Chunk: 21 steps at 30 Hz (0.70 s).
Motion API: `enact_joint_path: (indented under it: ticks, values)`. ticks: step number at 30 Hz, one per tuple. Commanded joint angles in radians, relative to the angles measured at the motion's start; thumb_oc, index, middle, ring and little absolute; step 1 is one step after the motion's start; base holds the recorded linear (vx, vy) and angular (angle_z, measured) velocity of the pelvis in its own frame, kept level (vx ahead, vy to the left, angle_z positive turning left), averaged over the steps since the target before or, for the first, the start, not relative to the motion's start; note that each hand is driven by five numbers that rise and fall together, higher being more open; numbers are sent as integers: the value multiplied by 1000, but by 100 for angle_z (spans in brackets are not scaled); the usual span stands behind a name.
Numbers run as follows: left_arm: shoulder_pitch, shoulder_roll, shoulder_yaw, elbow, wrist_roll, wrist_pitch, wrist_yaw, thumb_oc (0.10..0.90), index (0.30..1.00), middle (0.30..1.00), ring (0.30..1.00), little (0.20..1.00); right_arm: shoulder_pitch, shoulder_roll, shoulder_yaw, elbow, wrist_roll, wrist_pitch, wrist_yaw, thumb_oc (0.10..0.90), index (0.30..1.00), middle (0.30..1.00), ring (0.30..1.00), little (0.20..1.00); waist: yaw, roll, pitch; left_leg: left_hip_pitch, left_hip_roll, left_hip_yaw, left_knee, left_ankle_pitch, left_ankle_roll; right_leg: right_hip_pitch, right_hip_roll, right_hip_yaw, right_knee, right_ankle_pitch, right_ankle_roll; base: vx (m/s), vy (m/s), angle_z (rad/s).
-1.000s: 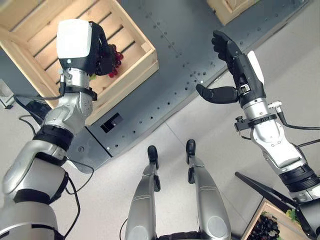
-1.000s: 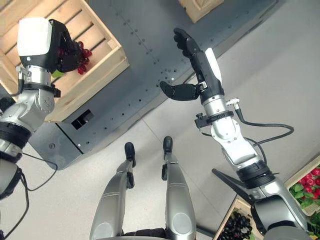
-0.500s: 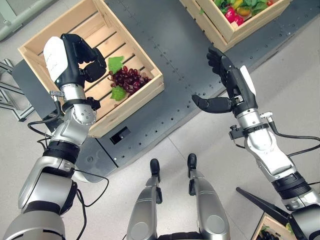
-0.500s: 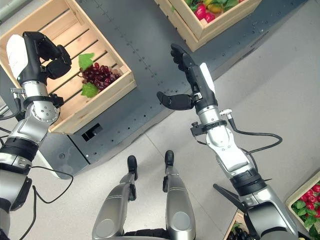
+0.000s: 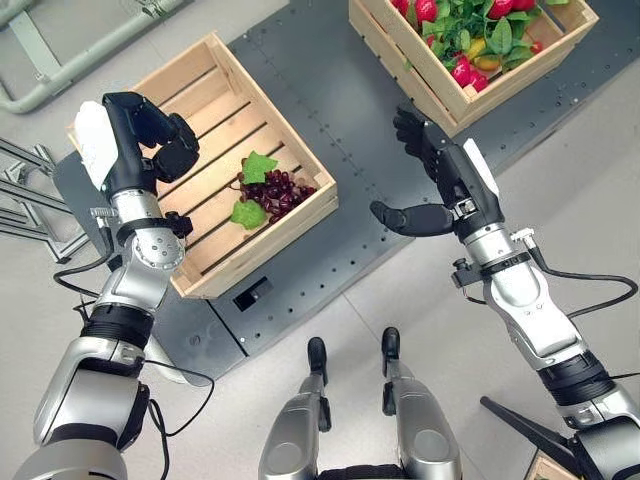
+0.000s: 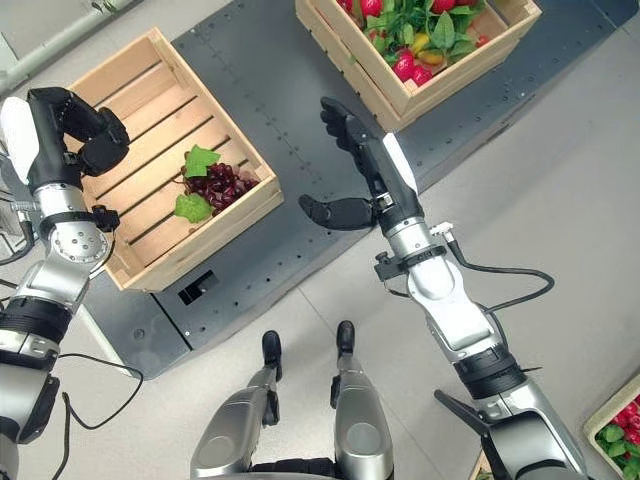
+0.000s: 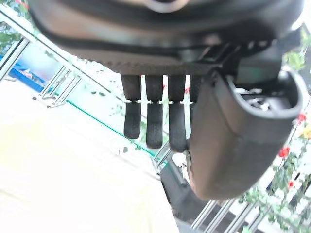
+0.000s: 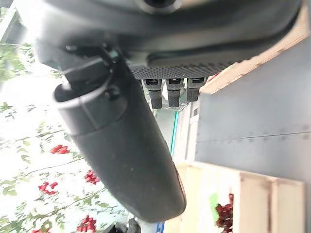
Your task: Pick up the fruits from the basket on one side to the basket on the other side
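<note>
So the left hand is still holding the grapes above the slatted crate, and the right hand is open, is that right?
Not quite. The left hand holds nothing; the grapes lie in the slatted crate, as the left eye view shows. The right hand is open.

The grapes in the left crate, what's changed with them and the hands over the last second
The left hand was curled close to the bunch of grapes in the left crate a second ago. It has since risen: the grapes now lie in the crate's near corner and the hand has drawn back, fingers curled and empty. The camera also shifted, bringing the fruit-filled crate into view. The right hand stayed open above the dark platform.
</note>
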State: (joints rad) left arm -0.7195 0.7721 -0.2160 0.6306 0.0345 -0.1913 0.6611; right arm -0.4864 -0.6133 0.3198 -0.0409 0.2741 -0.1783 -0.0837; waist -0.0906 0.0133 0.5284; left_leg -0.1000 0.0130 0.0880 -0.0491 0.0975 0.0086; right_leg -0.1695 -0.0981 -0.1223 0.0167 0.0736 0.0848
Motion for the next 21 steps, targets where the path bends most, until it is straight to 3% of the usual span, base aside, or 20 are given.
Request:
enact_joint_path:
  ticks: [1, 8, 21]
  values:
    - [-22, 42, 40, -4, -24, -34, 21, 800, 900, 900, 900, 900, -10, -38, -52, -107, -1, -47, 27, 800, 900, 900, 900, 900, -13, 39, -156, 0, -45, 38, 128, -157, -2, 10, -43, 18, 92, -102, -17, 32, 42, -2]
    - [-23, 37, 2, 33, 25, 43, 25, 800, 900, 900, 900, 900, -19, -57, -44, -102, 8, -54, 30, 800, 900, 900, 900, 900, -18, 34, -128, -18, -41, 39, 138, -151, -1, -10, -41, 24, 112, -107, -20, -5, 0, -1]
    - [-167, 17, -81, 146, 54, 124, 57, 800, 900, 900, 900, 900, -103, -70, -17, -70, 15, -51, -28, 800, 900, 900, 900, 900, -13, -24, -29, -143, -31, 30, 183, -121, 4, -126, -19, 27, 150, -83, -20, -17, -5, 1]
